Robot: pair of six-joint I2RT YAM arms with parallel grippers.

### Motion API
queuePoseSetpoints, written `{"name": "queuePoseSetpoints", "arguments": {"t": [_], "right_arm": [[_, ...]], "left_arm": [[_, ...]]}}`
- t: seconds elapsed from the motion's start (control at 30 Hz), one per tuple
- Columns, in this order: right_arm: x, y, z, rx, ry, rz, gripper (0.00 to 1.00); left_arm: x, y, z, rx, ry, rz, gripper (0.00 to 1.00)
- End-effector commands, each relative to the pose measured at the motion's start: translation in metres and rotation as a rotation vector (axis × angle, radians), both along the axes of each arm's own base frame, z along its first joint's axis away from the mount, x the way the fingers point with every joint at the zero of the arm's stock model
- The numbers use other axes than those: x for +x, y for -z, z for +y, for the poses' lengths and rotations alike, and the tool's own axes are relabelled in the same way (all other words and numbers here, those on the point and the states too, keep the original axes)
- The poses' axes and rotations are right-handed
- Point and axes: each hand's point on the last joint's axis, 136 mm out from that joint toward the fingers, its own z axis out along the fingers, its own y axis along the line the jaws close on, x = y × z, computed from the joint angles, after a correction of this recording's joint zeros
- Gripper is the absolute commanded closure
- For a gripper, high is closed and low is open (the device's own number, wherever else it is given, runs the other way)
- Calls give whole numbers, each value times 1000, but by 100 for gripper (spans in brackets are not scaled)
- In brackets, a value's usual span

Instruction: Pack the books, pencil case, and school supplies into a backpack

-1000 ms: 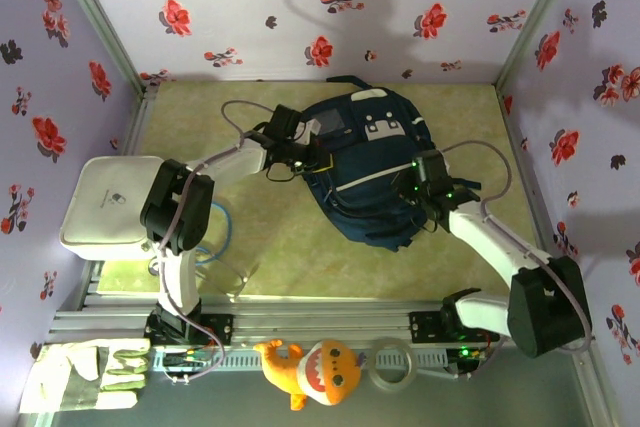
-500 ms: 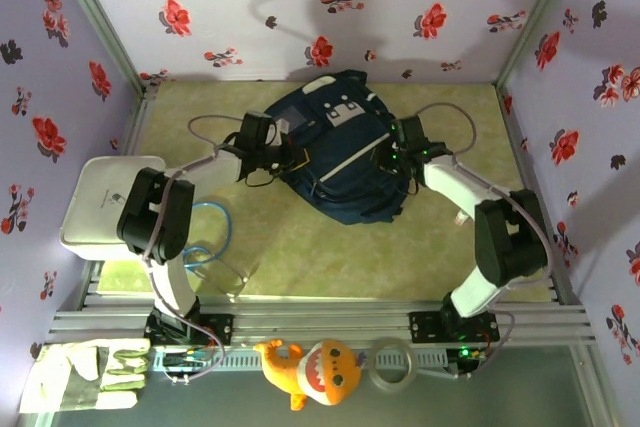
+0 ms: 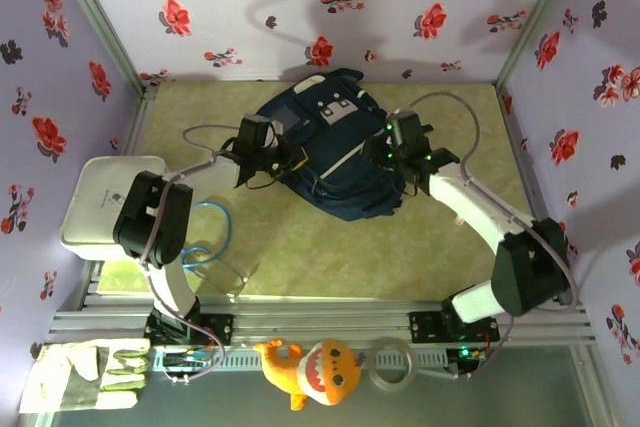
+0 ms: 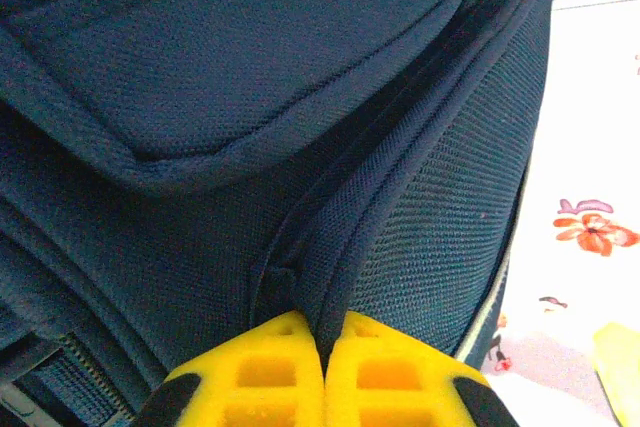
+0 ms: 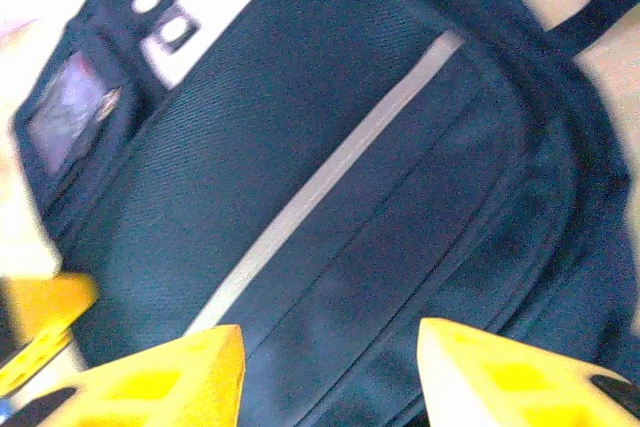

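Where the olive table (image 3: 300,247) nears the back wall, the navy backpack (image 3: 335,162) lies between the two arms. Its front pocket with white patches faces up, and a pale trim line runs across the panel. A white tray (image 3: 95,197) sits at the table's left edge, well apart from the backpack. The left gripper (image 3: 287,157) is at the backpack's left side. Its wrist view shows its yellow fingers (image 4: 250,387) pressed together on a raised fold of the bag's fabric. The right gripper (image 3: 378,152) is at the bag's right side. In its wrist view the fingers stand apart over the front panel, clamping nothing. On the near rail lie a glove (image 3: 85,372), an orange toy (image 3: 315,369) and a tape roll (image 3: 392,362).
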Motion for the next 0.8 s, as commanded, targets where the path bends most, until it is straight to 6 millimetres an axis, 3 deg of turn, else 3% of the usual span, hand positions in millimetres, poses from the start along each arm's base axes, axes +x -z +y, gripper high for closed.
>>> {"name": "queuePoseSetpoints", "arguments": {"t": [0.0, 0.2, 0.33, 0.77], "right_arm": [[-32, 16, 12, -27, 4, 56, 53], [-61, 27, 57, 12, -34, 58, 61], [-65, 34, 73, 17, -38, 53, 65], [-51, 62, 75, -48, 23, 68, 72]], "left_arm": [[-3, -32, -27, -99, 8, -48, 100], [-8, -38, -57, -154, 27, -32, 100], [-8, -38, -66, -162, 35, -28, 100], [-13, -38, -68, -161, 47, -30, 100]]}}
